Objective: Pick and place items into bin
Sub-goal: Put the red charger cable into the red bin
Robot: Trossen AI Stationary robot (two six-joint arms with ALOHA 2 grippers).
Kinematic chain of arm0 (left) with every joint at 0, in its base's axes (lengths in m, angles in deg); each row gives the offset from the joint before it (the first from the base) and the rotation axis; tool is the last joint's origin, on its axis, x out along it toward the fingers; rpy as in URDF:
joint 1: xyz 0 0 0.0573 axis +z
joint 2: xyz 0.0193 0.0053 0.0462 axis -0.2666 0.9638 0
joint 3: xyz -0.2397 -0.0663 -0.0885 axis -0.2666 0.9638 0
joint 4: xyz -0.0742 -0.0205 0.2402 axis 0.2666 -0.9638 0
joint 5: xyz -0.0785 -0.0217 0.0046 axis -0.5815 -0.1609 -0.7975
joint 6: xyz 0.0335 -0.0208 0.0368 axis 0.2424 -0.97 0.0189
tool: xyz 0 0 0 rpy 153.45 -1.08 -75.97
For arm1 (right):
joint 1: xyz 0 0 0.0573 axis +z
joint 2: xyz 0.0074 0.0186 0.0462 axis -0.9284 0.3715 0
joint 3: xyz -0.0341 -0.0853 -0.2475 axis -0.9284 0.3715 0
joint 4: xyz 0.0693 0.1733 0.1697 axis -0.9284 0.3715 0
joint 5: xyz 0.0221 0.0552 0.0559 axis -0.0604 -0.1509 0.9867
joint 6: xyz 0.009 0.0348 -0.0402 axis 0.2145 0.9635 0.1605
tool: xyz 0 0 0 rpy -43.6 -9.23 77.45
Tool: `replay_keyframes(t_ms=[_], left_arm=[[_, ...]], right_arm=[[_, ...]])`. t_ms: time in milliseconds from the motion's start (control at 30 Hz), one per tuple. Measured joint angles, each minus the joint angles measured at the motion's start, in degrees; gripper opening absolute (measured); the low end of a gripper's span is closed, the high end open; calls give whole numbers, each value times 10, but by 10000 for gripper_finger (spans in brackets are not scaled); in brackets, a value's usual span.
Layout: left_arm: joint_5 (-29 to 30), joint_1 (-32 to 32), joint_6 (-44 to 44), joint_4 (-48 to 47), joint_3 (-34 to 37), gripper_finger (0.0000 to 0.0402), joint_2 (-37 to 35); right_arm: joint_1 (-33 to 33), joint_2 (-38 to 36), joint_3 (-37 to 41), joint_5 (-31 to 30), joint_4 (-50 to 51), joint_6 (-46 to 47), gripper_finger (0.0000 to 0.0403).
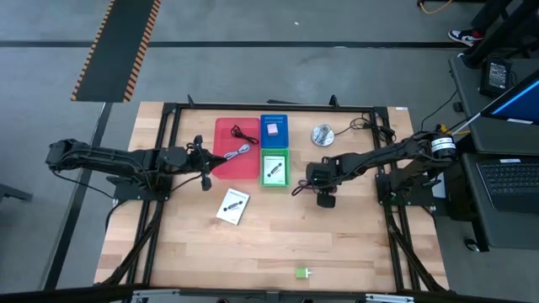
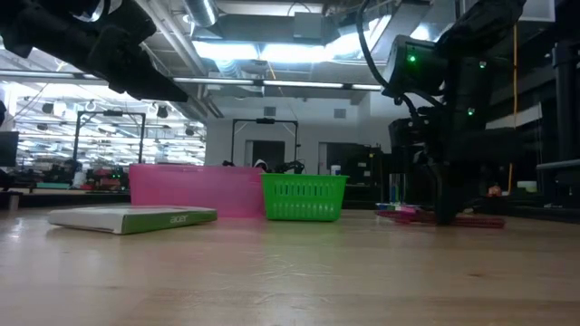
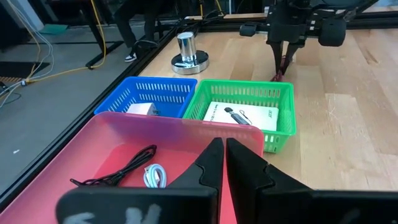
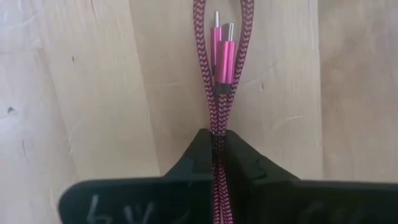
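My right gripper points down at the table right of the green bin and is shut on a dark red braided cable. My left gripper is shut on nothing and hangs over the pink bin, which holds a black cable and a grey-blue cable. One white card lies in the green bin. Another white card lies flat on the table. A small green block sits near the front edge. The blue bin holds a small white-and-pink item. My right gripper pinches two strands of the cable lying side by side between its two fingers, coming from above and pointing down. The strands run out past the fingertips to a loop, with the two plug ends lying on the wood.
A round silver disc stands at the back, right of the blue bin. A black frame runs along the table's sides and back. Bare wood lies between the white card and the green block.
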Motion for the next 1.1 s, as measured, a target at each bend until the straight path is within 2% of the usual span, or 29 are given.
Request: replay_keyframes(t_ms=[400, 800, 967, 1100], left_arm=[[0, 0, 1, 0, 0, 15, 0], [0, 0, 2, -1, 0, 15, 0], [0, 0, 2, -3, 0, 15, 0], [0, 0, 2, -4, 0, 15, 0]], right_arm=[[0, -91, 1, 16, -4, -19, 1], [0, -250, 0, 16, -17, -32, 0], [0, -284, 0, 15, -60, -36, 0], [0, -298, 33, 16, -156, -48, 0]])
